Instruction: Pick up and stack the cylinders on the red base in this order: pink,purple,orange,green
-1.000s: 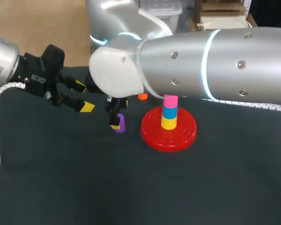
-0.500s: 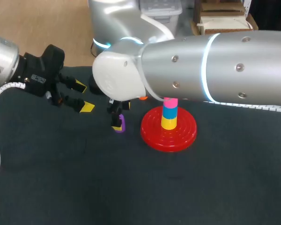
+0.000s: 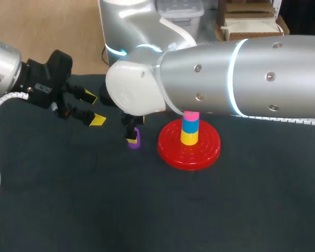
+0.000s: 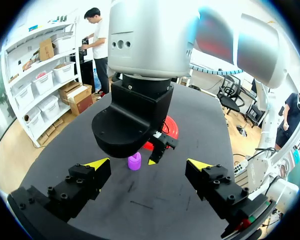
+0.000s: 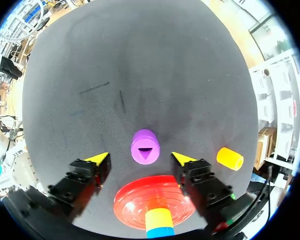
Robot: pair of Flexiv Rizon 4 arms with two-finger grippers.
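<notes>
The purple cylinder (image 5: 145,146) stands upright on the dark mat between the yellow tips of my right gripper (image 5: 141,159), with a gap on each side, so the gripper is open. In the head view the right gripper (image 3: 131,135) hangs over the purple cylinder (image 3: 135,139), just left of the red base (image 3: 199,155). The base's peg carries a yellow, a blue (image 3: 190,126) and a pink piece, bottom to top. An orange cylinder (image 5: 230,158) lies beside the right gripper. My left gripper (image 3: 90,108) stays open at the left, facing the purple cylinder (image 4: 134,161).
My right arm (image 3: 241,79) spans the back of the table and hides what lies under it in the head view. The red base (image 5: 155,202) sits close to the right of the right gripper's fingers. Bare dark mat (image 3: 147,210) fills the front of the table.
My right arm has shifted slightly and its gripper has sunk lower around the purple cylinder. The left arm has not moved.
</notes>
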